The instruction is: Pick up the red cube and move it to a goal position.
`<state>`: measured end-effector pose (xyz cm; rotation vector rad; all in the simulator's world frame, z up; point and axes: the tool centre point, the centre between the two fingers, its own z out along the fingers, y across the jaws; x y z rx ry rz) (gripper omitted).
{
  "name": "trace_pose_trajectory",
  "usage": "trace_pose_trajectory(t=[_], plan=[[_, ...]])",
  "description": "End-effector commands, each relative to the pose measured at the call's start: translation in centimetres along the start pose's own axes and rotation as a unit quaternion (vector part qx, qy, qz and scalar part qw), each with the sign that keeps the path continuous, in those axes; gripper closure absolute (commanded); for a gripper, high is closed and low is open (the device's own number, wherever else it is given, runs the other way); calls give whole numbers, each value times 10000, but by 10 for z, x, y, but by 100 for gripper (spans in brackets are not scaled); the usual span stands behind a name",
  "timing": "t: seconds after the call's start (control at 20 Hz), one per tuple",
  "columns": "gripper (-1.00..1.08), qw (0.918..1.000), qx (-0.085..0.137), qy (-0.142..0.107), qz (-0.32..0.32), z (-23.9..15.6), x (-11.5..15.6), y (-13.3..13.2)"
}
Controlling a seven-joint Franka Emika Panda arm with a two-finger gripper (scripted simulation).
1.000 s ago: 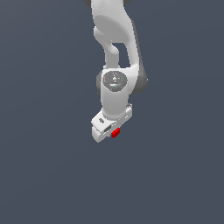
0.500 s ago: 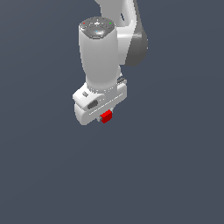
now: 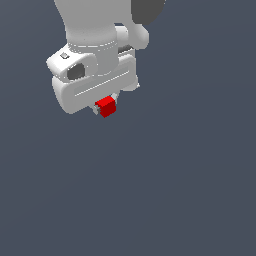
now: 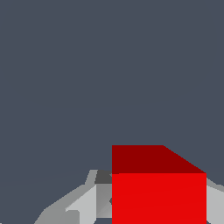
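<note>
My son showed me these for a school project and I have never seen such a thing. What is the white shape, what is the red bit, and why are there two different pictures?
These are computer-rendered pictures of a simulated robot arm. The big white shape in the exterior view is the end of the arm, and the part at its lower end is its gripper, a two-fingered clamp. The red bit is a small red cube pinched between the fingers. The exterior view comes from a camera off the arm. The wrist view comes from a camera mounted on the arm itself, so the red cube looks huge, with a grey finger beside it. Behind everything is plain dark grey; nothing else is visible, and no goal marker shows.
</note>
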<state>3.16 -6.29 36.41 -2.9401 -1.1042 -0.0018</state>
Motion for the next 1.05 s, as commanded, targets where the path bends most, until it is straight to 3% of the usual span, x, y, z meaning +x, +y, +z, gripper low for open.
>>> trace_pose_trajectory(t=[0.0,0.45,1.0], plan=[[108,10000,2,-2,1,-26,-6,5],[108,10000,0,-5,6,-82,-17,20],[108,10000,-2,-6,8,-102,-21,25]])
